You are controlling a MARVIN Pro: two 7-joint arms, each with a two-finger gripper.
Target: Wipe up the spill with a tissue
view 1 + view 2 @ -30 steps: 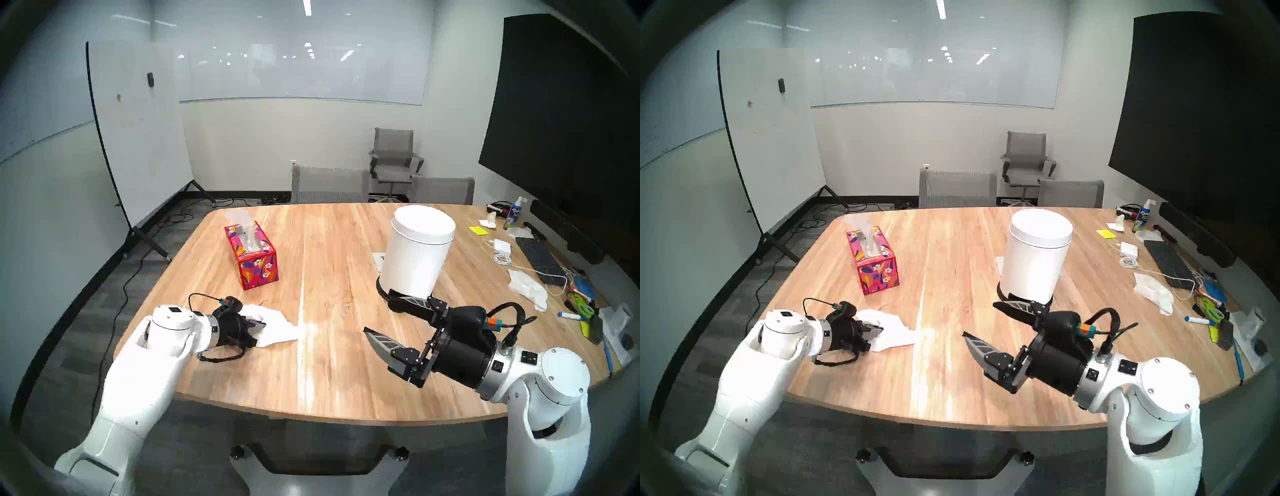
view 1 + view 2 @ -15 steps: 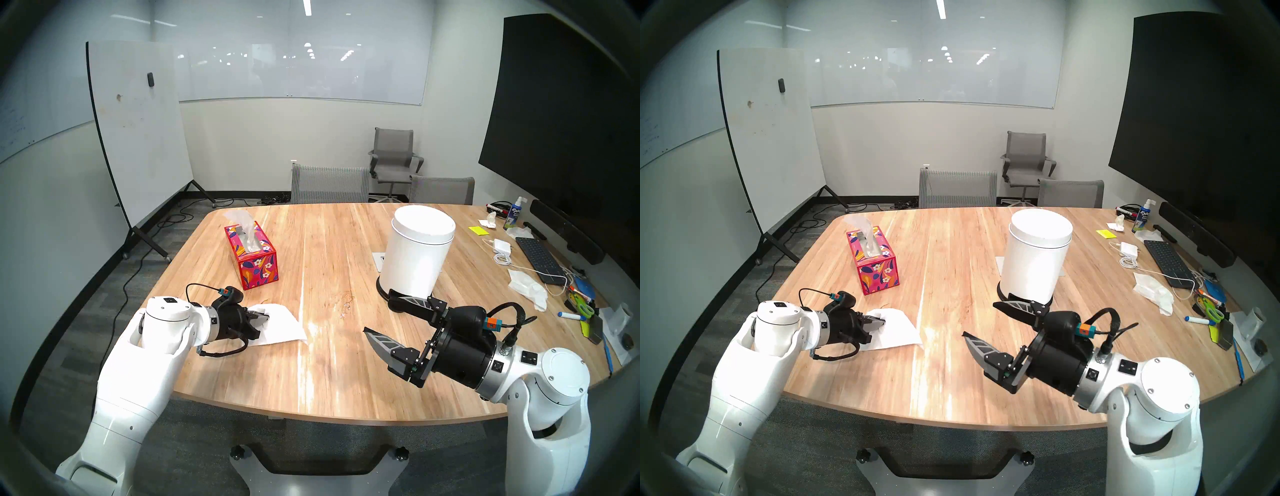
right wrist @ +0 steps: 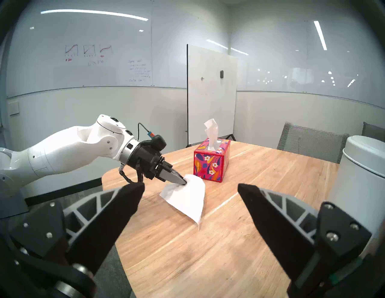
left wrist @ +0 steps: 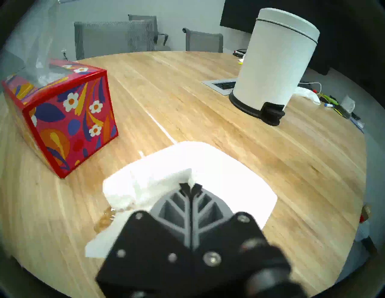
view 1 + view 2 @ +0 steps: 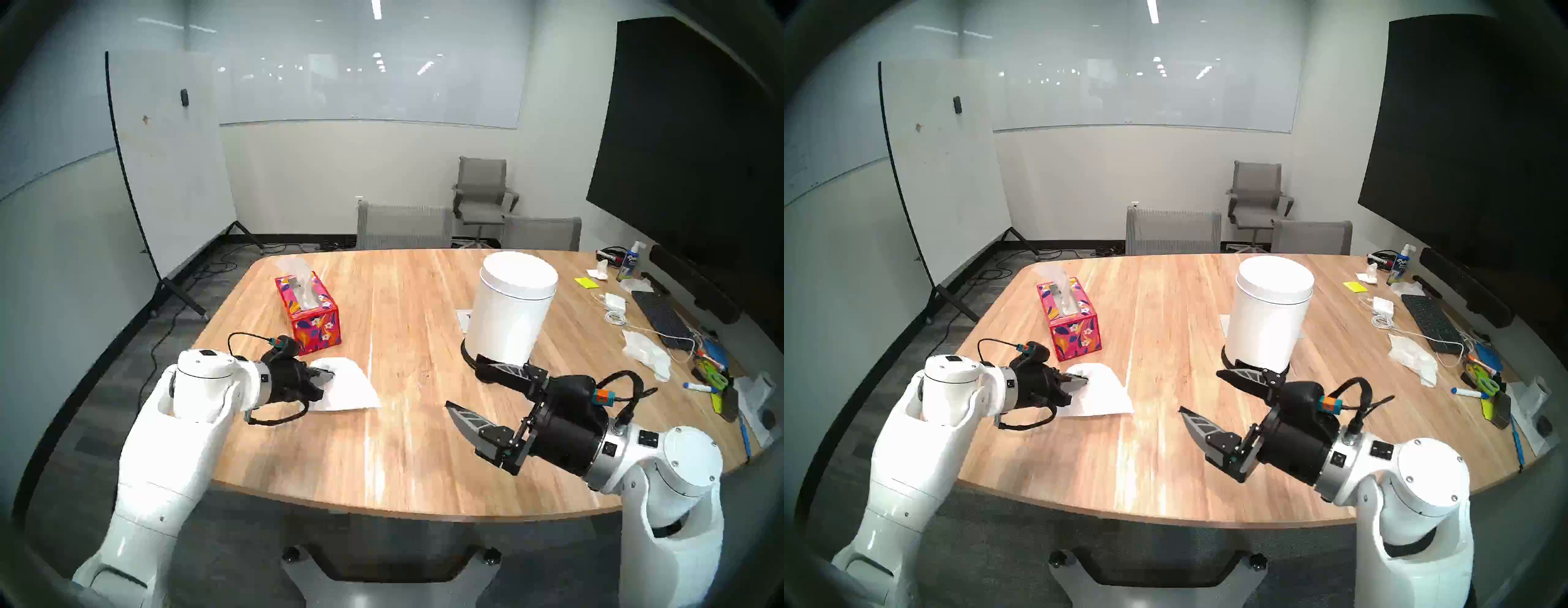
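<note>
- Nearest, the right gripper (image 5: 462, 388) hangs above the table (image 5: 424, 467) with its 2 fingers spread wide, grasping nothing.
- Left of it, the left gripper (image 3: 184, 182) is clenched on the tissue (image 3: 187, 197), which droops toward the wood.
- Beneath the sheet, an amber wet patch, the spill (image 4: 104, 218), shows at its edge.
- Farther back stand the floral box (image 5: 312, 316) and the white bin (image 5: 511, 310).

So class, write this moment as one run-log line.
left gripper: shut on tissue, lifted off table | right gripper: open, empty | spill: brownish wet patch under tissue edge | tissue box: behind
</note>
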